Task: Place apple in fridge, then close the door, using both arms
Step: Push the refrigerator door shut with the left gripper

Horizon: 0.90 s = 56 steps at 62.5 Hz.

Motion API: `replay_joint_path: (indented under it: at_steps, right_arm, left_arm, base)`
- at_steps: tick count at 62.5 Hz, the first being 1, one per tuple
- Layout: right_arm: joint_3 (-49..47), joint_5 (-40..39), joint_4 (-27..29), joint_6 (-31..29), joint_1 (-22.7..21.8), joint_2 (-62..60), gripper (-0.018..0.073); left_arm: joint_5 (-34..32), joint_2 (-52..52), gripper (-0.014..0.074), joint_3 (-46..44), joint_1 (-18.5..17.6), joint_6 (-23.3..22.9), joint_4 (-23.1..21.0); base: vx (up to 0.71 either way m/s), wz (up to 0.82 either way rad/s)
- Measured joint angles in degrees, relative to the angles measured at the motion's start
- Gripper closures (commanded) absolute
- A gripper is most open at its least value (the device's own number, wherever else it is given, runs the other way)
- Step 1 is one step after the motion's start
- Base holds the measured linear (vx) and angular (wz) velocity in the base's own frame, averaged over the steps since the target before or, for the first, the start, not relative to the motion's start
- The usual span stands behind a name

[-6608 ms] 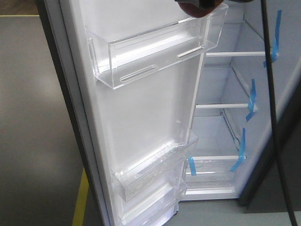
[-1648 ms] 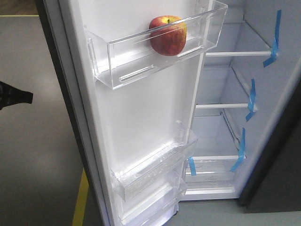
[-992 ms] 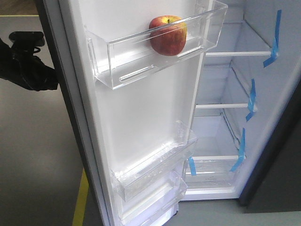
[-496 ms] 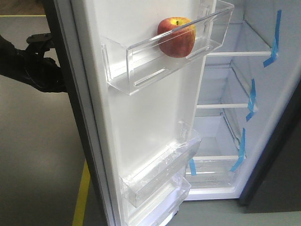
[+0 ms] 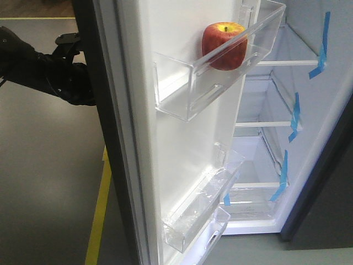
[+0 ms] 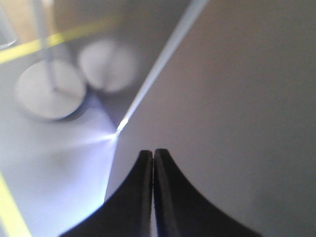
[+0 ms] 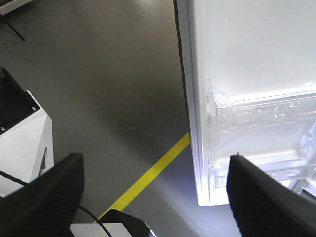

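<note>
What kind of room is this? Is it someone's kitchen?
Probably not a home kitchen, more likely a lab or workshop. The fridge stands on a bare grey floor marked with a yellow line, blue tape strips sit on its shelves, and the only food in view is one apple.

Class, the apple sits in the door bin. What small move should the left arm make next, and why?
Probably push the door by its grey outer face toward the fridge: the apple rests in the bin, the door stands open, and the shut left gripper is at that face.
</note>
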Motion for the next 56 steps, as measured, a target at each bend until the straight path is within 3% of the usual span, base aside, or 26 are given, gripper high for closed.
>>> replay_joint_path:
  at_steps: [41,56]
  right_arm:
    - [0.00,0.00,0.00,0.00,0.00,0.00,-0.0006]
    - [0.00,0.00,0.00,0.00,0.00,0.00,-0.0006]
  left_arm:
    - [-0.78,-1.38,0.0603,0.00,-12.66,10.08,-12.75]
    - [-3.99,-1.38,0.0603,0.00,-18.88,11.77,-13.73]
  base:
    - [0.00,0.00]
    - [0.00,0.00]
